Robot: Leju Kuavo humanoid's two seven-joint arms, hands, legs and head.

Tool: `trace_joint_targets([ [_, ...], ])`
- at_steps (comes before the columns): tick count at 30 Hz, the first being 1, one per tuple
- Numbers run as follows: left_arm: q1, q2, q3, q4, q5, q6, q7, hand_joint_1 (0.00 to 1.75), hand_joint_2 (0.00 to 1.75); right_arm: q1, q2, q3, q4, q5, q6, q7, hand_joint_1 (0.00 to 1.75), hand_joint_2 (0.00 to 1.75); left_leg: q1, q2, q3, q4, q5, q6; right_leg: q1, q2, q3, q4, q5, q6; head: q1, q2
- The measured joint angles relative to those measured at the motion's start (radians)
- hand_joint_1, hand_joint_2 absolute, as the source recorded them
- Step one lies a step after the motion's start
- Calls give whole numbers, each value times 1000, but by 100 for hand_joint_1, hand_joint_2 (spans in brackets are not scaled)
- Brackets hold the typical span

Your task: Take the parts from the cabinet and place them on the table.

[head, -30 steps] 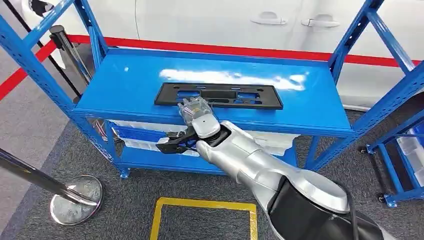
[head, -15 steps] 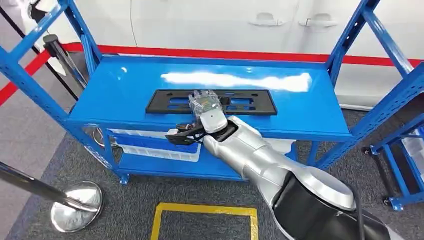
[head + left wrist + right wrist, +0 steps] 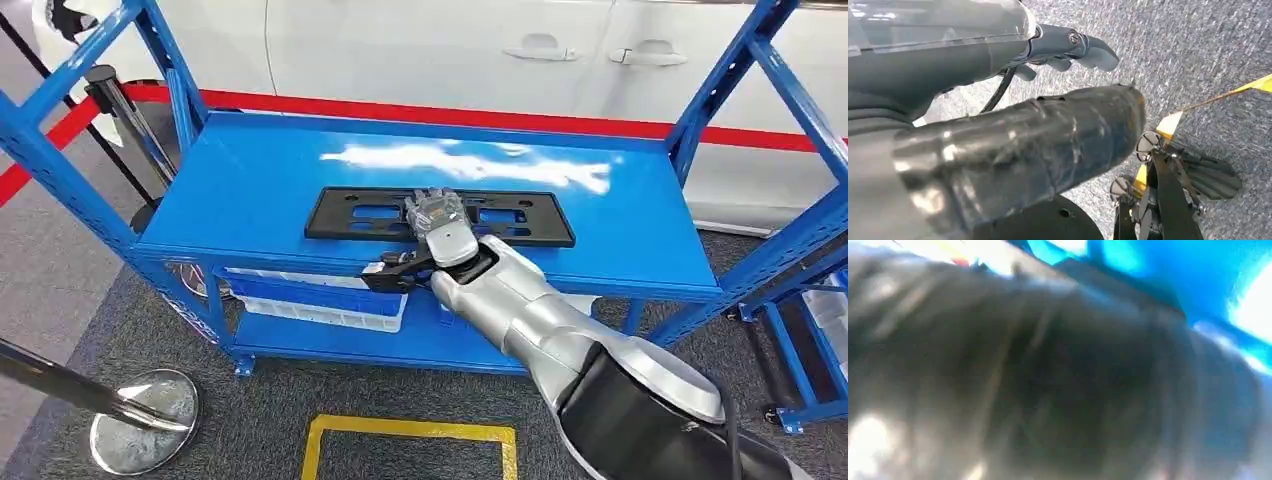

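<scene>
Resting on the black part [image 3: 350,214] atop the blue shelf [image 3: 230,180], right hand [image 3: 440,222], grip unclear, white bin [image 3: 320,305] below.

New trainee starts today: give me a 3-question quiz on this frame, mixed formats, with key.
1. True or false: the flat black slotted plastic panel lies on the top blue metal shelf.
2. Which hand is over the panel: A) left hand, B) right hand?
3. Fill in: on the lower shelf sits a white and blue ____.

Key: 1 true; 2 B; 3 bin.
</scene>
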Motion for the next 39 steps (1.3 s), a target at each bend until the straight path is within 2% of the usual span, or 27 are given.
trace_joint_targets([
  [2,-2,0,0,0,0,0,0,0,0,12,-8,-8,2,0,-1,-4,0,0,-2,-1,7,0,-6,8,-1,0,-93,158,-52,4,0,0],
  [3,-3,0,0,0,0,0,-2,0,0,22,-12,-12,4,0,0,-7,0,0,-2,-2,12,0,-11,9,-1,0,-125,199,-50,4,0,0],
  [4,-2,0,0,0,1,0,-3,0,0,30,-13,-17,6,3,0,-14,0,0,-3,-3,19,0,-15,8,-1,0,-133,192,-24,1,0,0],
  [5,-2,0,0,0,3,0,-5,0,0,36,-13,-21,6,8,0,-19,0,0,-5,-4,26,0,-19,8,0,0,-121,145,20,-4,0,0],
  [7,-2,-1,1,0,5,0,-7,0,0,38,-13,-32,6,19,0,-30,0,0,-10,-4,43,0,-29,7,8,1,-58,-27,133,-26,0,0],
  [8,0,-2,1,0,6,-3,-11,0,0,39,-13,-36,6,21,0,-32,0,0,-8,-4,45,-2,-32,5,12,1,-40,-74,140,-39,0,0],
  [9,-4,-5,1,0,8,-12,-20,0,0,38,-13,-42,6,23,0,-38,0,0,-13,-5,43,1,-34,0,16,0,-33,-88,135,-43,-3,0],
  [12,-5,-5,1,0,2,-16,-34,0,0,43,-13,-48,6,36,1,-39,0,0,-8,-2,46,-10,-35,-16,20,1,-29,-101,128,-46,0,0],
  [13,-8,-5,1,0,2,-15,-37,0,0,43,-13,-53,5,39,1,-39,0,0,-15,0,48,-10,-40,-23,7,2,-17,-118,134,-49,-1,0],
  [14,-5,-3,1,0,0,-14,-37,0,0,44,-11,-58,5,44,1,-39,0,0,-10,0,44,11,-54,-25,5,-1,-6,-130,136,-48,0,0],
  [16,-5,-3,1,0,-3,-12,-39,0,0,44,-11,-64,5,56,2,-39,0,0,-8,0,-21,138,-120,-32,1,-2,-2,-132,135,-52,-2,0],
  [18,-4,-1,1,0,-6,-10,-37,0,0,55,-12,-68,6,57,2,-39,0,0,-5,0,-103,277,-161,-43,1,-4,-1,-131,131,-54,-2,0],
  [19,-3,-1,1,0,-7,-10,-34,0,0,59,-12,-69,6,57,2,-40,0,0,-3,0,-112,285,-150,-45,1,-4,-1,-130,130,-53,-2,0],
  [20,-3,-1,1,0,-8,-9,-29,0,0,64,-12,-71,6,58,2,-42,0,0,0,1,-100,244,-109,-48,0,-3,1,-127,127,-51,-2,0],
  [22,-3,0,1,0,-10,-9,-27,0,0,64,-12,-74,6,61,1,-42,0,0,4,2,-32,87,-16,-49,-3,-1,1,-115,118,-46,-2,0],
  [23,-3,0,1,0,-10,-8,-27,0,0,64,-12,-75,6,64,1,-44,0,0,6,5,-2,14,6,-48,-2,-1,-1,-108,112,-40,-2,0],
  [24,-4,0,1,0,-10,-8,-26,0,0,63,-12,-76,6,69,1,-45,0,0,-2,3,9,1,-9,-43,6,1,-7,-98,107,-32,-2,0],
  [25,-5,0,0,0,-10,-8,-26,0,0,64,-12,-77,6,70,2,-48,0,0,0,1,5,4,-6,-34,6,1,-9,-99,107,-29,0,0],
  [28,-4,0,1,0,-11,-8,-26,0,0,65,-12,-79,6,70,2,-50,0,0,1,0,8,-3,-1,-16,4,0,-6,-100,107,-17,-2,0],
  [29,-4,-1,1,0,-11,-9,-26,0,0,66,-13,-82,5,70,2,-50,0,0,4,1,11,-8,2,-10,0,0,-9,-84,93,-12,-1,0],
  [30,-4,-1,1,0,-12,-9,-27,0,0,64,-13,-84,5,70,1,-50,0,0,4,2,11,-9,2,-3,0,-1,-30,-40,60,-6,0,0],
  [32,-4,0,1,0,-13,-9,-27,0,0,67,-15,-84,6,70,2,-50,0,0,3,2,11,-9,1,0,-4,-1,-102,114,-15,2,0,0],
  [33,-4,0,1,0,-13,-9,-27,0,0,72,-16,-84,6,70,2,-50,0,0,3,2,11,-9,0,1,-6,-1,-136,182,-37,4,0,0],
  [34,-4,0,1,0,-13,-9,-27,0,0,76,-18,-84,6,70,2,-50,0,0,3,1,12,-8,0,1,-7,-1,-150,207,-34,6,0,0],
  [35,-4,0,1,0,-13,-9,-27,0,0,78,-18,-84,6,70,3,-50,0,0,3,1,13,-8,-1,1,-9,-1,-142,185,-9,5,0,0],
  [38,-3,-1,1,0,-13,-9,-27,0,0,74,-19,-85,6,70,2,-50,0,0,3,-1,21,-8,-6,-6,-9,-1,-22,-66,122,-9,0,0],
  [39,-4,-1,1,0,-13,-9,-27,0,0,71,-19,-85,6,71,2,-50,0,0,-3,-1,19,-7,-8,-11,-1,1,-7,-93,107,-11,-1,0],
])
